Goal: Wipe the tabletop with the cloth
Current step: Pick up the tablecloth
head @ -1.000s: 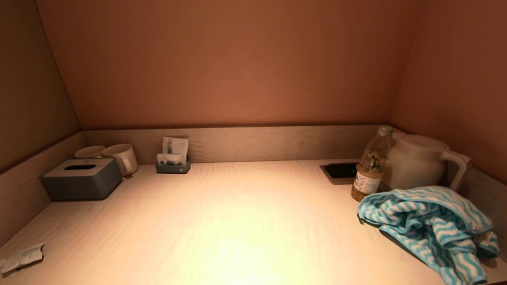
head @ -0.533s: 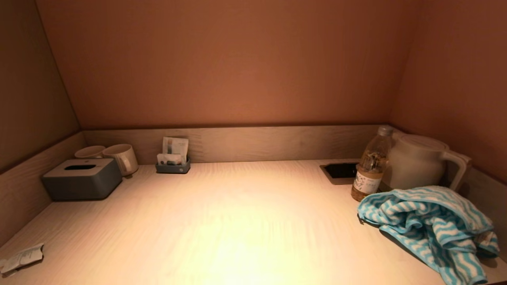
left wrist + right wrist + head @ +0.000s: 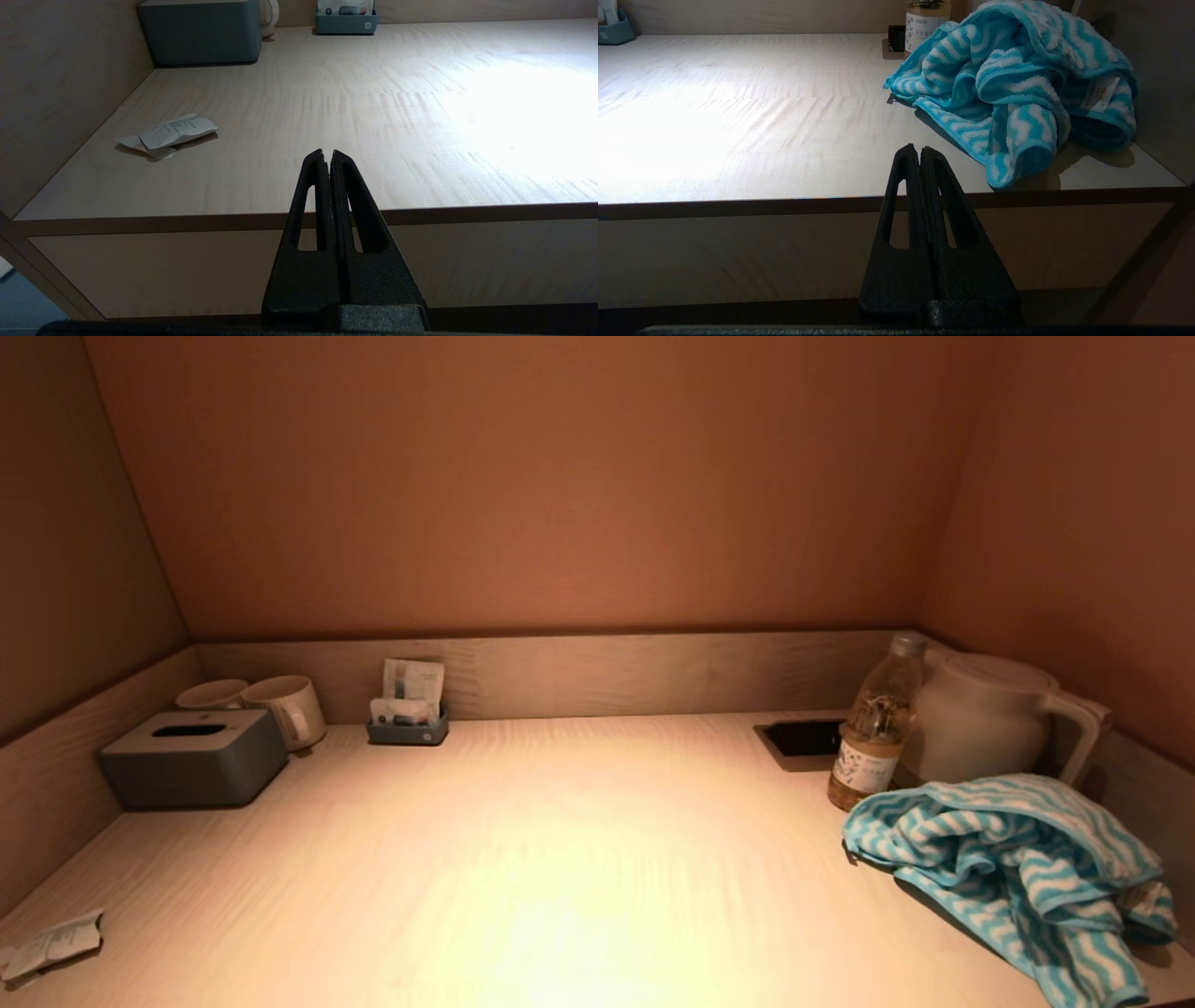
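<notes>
A crumpled blue-and-white striped cloth (image 3: 1018,873) lies at the right front of the light wooden tabletop (image 3: 560,859), against the right wall; it also shows in the right wrist view (image 3: 1013,79). My right gripper (image 3: 920,150) is shut and empty, held in front of and above the table's front edge, left of the cloth. My left gripper (image 3: 327,153) is shut and empty, in front of the table's front edge on the left side. Neither gripper shows in the head view.
A white kettle (image 3: 990,714) and a bottle (image 3: 873,737) stand behind the cloth, next to a dark recessed socket (image 3: 805,739). A grey tissue box (image 3: 191,758), two mugs (image 3: 285,707) and a sachet holder (image 3: 408,709) stand at the back left. A crumpled paper (image 3: 51,945) lies front left.
</notes>
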### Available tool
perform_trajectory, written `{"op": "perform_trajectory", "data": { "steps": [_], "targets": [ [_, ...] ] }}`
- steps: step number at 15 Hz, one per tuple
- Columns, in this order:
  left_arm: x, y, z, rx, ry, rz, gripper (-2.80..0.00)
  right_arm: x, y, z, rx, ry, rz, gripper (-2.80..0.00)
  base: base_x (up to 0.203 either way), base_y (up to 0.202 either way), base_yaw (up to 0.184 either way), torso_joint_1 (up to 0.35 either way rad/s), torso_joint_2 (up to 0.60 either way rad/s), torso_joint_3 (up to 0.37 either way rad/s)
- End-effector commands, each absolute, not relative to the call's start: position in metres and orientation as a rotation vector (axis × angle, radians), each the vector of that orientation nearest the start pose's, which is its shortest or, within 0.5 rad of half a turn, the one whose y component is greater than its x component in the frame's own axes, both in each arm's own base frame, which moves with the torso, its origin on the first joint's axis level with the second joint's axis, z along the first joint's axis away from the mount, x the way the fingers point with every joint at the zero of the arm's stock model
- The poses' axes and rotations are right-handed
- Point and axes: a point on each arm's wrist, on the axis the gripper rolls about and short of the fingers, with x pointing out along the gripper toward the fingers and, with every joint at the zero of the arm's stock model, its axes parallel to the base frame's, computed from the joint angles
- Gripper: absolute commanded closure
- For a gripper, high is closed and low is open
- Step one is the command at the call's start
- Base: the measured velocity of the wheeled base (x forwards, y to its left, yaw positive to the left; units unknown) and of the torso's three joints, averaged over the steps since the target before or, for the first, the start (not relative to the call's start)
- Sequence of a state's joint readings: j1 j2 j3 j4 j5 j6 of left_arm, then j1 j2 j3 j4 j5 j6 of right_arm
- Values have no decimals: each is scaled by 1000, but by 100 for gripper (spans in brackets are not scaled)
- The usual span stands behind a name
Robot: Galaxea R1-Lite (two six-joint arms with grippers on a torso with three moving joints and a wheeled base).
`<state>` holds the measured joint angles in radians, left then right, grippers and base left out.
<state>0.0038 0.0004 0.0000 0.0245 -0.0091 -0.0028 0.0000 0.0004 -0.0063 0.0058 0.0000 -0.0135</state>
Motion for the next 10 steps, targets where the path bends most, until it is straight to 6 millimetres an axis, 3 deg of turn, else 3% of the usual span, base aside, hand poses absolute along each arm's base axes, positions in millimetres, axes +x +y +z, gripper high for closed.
{"op": "perform_trajectory", "data": {
  "steps": [1, 3, 5, 8, 10],
  "targets": [
    [-23, 0, 73, -3, 25, -5, 0, -26, 0, 84, -18, -22, -7, 0, 0, 0, 0, 0, 0, 0],
    [-23, 0, 73, -3, 25, -5, 0, -31, -1, 102, -20, -9, -29, 0, 0, 0, 0, 0, 0, 0],
    [-23, 0, 73, -3, 25, -5, 0, -31, -1, 136, -19, 43, -42, 0, 0, 0, 0, 0, 0, 0],
    [-23, 0, 73, -3, 25, -5, 0, 7, -2, 175, -23, 239, -75, 0, 0, 0, 0, 0, 0, 0],
    [-23, 0, 73, -3, 25, -5, 0, 48, -3, 194, -28, 367, -123, 0, 0, 0, 0, 0, 0, 0]
  ]
}}
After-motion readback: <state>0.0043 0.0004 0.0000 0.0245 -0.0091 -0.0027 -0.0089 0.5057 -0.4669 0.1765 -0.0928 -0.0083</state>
